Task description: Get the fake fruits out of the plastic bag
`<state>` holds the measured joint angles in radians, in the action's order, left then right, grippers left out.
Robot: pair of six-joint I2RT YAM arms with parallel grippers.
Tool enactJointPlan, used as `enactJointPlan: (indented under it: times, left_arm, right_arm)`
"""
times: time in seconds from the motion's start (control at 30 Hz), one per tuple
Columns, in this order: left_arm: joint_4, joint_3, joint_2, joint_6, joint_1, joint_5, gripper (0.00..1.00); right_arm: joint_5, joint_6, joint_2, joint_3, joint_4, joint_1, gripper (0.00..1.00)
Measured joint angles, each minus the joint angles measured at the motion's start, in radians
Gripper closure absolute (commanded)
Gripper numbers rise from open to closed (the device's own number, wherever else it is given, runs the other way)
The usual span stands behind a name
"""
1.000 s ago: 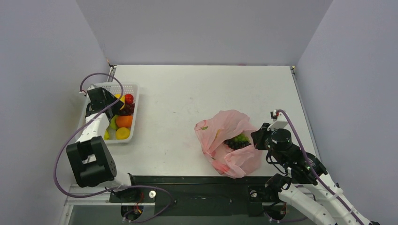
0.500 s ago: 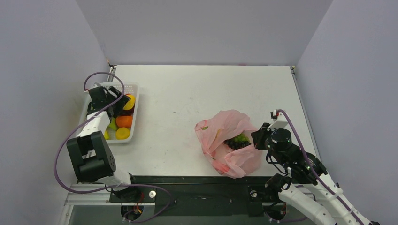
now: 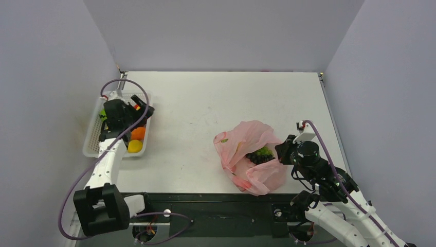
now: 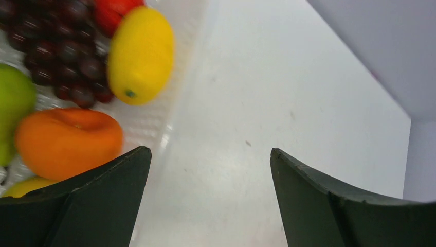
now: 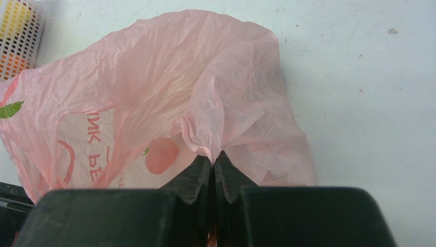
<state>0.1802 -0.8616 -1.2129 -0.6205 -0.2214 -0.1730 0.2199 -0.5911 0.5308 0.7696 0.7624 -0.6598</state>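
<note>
The table (image 3: 205, 98) is noted to carry the plastic bag (image 3: 250, 154) at its near right. The bag lies crumpled with its mouth open upward and a bunch of grapes (image 3: 260, 155) inside, and a fold of its pink film is pinched between the closed jaws of the right gripper (image 5: 212, 159). The white mesh basket (image 3: 92, 140) is set at the left edge, well apart from the bag, and holds an orange (image 4: 69, 141), a lemon (image 4: 140, 54), a dark grape cluster (image 4: 56, 51), a green pear (image 4: 13, 98) and a red fruit (image 4: 113, 10); the left gripper (image 4: 208, 152) is held over its right rim, jaws wide apart, nothing between them.
</note>
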Motion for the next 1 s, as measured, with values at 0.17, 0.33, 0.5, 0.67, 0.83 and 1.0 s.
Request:
enactJointPlan:
  times: [0.17,0.33,0.5,0.67,0.83,1.0]
  left_arm:
    - [0.047,0.091,0.138,0.047,0.317,0.01,0.16]
    - [0.057,0.2,0.319,0.027,0.616,0.031,0.17]
    - [0.022,0.216,0.407,-0.006,0.902,0.071,0.17]
    - [-0.023,0.156,0.324,-0.023,1.146,0.126,0.17]
    - [-0.03,-0.062,0.072,-0.003,1.316,0.181,0.18]
    - [-0.027,-0.229,-0.071,0.035,1.407,0.206,0.19]
  right_arm:
    - [0.0,-0.001,0.0,0.0,0.0,0.0,1.0]
    - [0.0,-0.008,0.0,0.0,0.001,0.0,1.0]
    - [-0.011,-0.035,0.024,-0.001,0.007,0.0,1.0]
    - [-0.022,-0.055,0.046,-0.03,0.008,0.0,1.0]
    - [-0.06,-0.053,0.072,-0.082,0.006,0.0,1.0]
    - [-0.047,-0.062,0.055,-0.084,0.002,0.0,1.0]
